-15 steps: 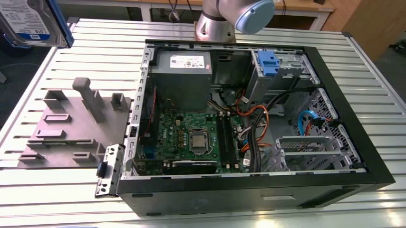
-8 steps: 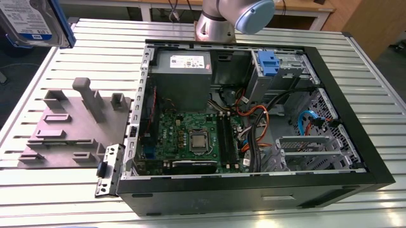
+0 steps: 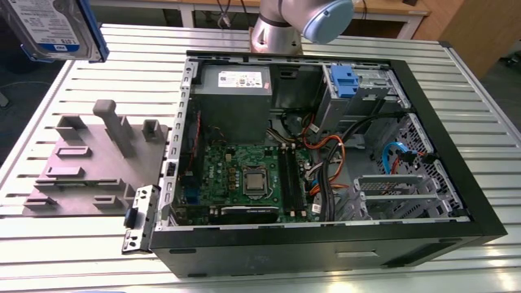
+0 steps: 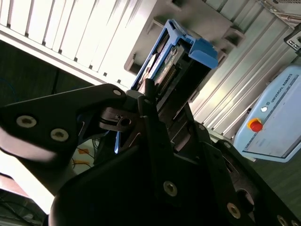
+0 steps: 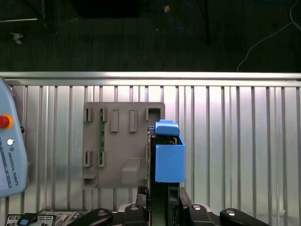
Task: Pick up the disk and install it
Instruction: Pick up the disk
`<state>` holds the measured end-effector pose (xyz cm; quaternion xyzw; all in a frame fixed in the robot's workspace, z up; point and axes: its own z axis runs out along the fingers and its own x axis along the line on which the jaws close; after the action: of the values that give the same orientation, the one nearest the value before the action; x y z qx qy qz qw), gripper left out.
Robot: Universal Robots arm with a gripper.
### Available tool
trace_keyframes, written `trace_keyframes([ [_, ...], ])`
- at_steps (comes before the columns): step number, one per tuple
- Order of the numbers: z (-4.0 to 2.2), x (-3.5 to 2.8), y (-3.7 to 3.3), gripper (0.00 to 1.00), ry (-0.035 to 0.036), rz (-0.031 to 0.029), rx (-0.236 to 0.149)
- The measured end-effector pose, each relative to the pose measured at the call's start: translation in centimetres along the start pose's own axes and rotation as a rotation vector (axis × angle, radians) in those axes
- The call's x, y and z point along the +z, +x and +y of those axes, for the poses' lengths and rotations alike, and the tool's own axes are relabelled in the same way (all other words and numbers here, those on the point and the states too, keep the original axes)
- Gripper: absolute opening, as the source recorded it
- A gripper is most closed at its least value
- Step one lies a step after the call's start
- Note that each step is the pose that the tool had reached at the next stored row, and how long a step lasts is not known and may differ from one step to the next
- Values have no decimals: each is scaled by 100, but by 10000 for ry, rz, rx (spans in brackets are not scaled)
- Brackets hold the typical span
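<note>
The disk (image 3: 50, 27), a silver drive with a white-and-blue label in a blue carrier, hangs high in the air at the exterior view's upper left, above the table's corner. In both wrist views my gripper (image 5: 162, 200) (image 4: 153, 110) is shut on one end of the disk (image 5: 169, 157) (image 4: 175, 49), which sticks out from the black fingers (image 4: 150, 122). In the first wrist view the held disk is seen edge-on over the edge of a grey fixture plate (image 5: 120, 146). The open computer case (image 3: 326, 235) lies on the table at centre.
The grey fixture plate (image 3: 85, 168) with upright posts sits on the slatted table (image 3: 65, 244) at the case's left. Inside the case are a grey power supply (image 3: 232, 97), a motherboard (image 3: 244, 180), cables and a blue latch (image 3: 343, 82). A teach pendant (image 5: 8, 150) lies nearby.
</note>
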<state>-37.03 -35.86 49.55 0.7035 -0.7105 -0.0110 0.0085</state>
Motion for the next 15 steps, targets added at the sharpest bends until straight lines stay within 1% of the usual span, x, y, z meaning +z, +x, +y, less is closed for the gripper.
trace_keyframes([
  [15, -371, -10, -4, 35, 0, 0, 1],
])
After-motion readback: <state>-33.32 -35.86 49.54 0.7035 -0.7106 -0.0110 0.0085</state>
